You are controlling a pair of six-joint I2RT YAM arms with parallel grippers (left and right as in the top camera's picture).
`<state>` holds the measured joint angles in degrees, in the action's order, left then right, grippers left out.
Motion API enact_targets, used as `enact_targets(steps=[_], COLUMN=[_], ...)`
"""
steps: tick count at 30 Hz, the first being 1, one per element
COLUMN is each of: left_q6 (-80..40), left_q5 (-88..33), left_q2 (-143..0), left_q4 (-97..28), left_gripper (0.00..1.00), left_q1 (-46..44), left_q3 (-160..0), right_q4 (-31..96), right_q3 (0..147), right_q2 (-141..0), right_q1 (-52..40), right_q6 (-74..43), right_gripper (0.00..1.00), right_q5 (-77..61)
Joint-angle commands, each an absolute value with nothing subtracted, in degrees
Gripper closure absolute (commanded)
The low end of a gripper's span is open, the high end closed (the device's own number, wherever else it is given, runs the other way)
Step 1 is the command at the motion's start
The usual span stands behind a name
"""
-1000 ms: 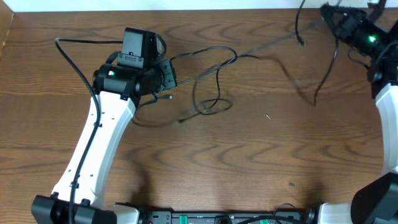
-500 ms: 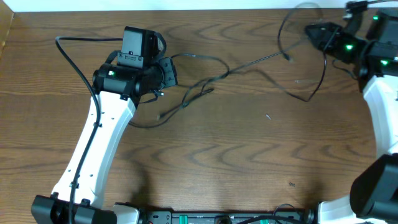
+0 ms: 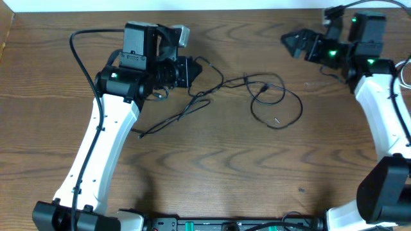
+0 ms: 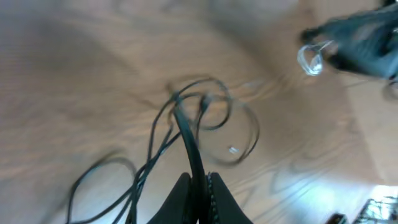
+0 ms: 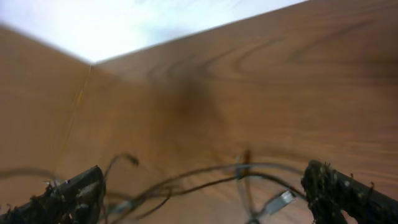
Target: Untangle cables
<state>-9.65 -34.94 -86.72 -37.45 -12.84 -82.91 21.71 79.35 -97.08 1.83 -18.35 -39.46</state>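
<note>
- A brown wooden table (image 3: 212, 167) with long wavy grain lines is seen from overhead, and a pale wall strip is seen along its far edge.
- Two arms are seen over it: the left arm (image 3: 96, 154) and the right arm (image 3: 379, 115), each a smooth white shell with boxy black joints lit by green lamps.
- A thicker black wire (image 3: 78, 61) is looped in an arc beside the left arm.
- The cables (image 4: 188, 140), thin flexible black cords, are spread flat near the table's middle, between the two grippers. A rounded loop is formed on the right, a smaller loop is nested inside it, and straighter strands trail to the left.
- The left gripper (image 4: 199, 190) is shown clamped on one strand of the cables, its dark tapered fingers (image 4: 180, 199) pressed together around it.
- The right gripper (image 3: 297, 43) is held above the table's far right part, well apart from the cables. Its rough black fingertips (image 5: 68, 196) are spread wide, with nothing held between them.
- A small pale speck (image 3: 277, 120) is seen on the wood inside the large loop; what it is cannot be told.
</note>
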Motion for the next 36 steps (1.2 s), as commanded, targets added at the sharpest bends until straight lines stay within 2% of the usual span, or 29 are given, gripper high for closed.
enact_targets(steps=[1, 7, 15, 20, 25, 28, 32, 36], left_q6=[-14.6, -24.4, -31.0, -31.6, -31.6, -31.6, -30.0, -25.7], left_q5=[-40.0, -40.2, -45.6, -46.1, -46.5, -46.6, -47.5, -44.4], left_q2=[-86.7, -86.7, -86.4, -86.4, -86.4, -86.3, -85.7, -83.8], left_q4=[-32.8, -23.4, -14.6, -14.7, -14.7, -14.7, -16.0, -21.6], left_gripper=[0.92, 0.93, 0.92, 0.93, 0.92, 0.92, 0.93, 0.93], left_q1=[-12.6, -12.6, -12.6, -12.6, -12.6, -12.6, -12.6, -10.5], left_q3=[-83.3, -83.3, -83.3, -83.3, -83.3, -83.3, -83.3, -83.3], right_q4=[22.7, 23.8, 23.6, 19.7, 19.0, 18.5, 17.6, 20.8], right_q3=[79.8, 79.8, 79.8, 79.8, 79.8, 79.8, 79.8, 79.8], right_q2=[-97.0, -97.0, -97.9, -98.9, -100.9, -104.3, -108.4, -110.4], right_q1=[-2.3, -7.3, -12.7, -17.3, -20.1, -19.8, -17.5, -12.9], right_q6=[-11.2, -8.1, -8.1, -15.3, -26.8, -31.9, -33.7, -32.5], right_gripper=[0.01, 0.01, 0.01, 0.01, 0.01, 0.01, 0.01, 0.11], right_q5=[-42.2, -42.4, -40.4, -30.8, -8.3, -1.0, -0.6, -0.4])
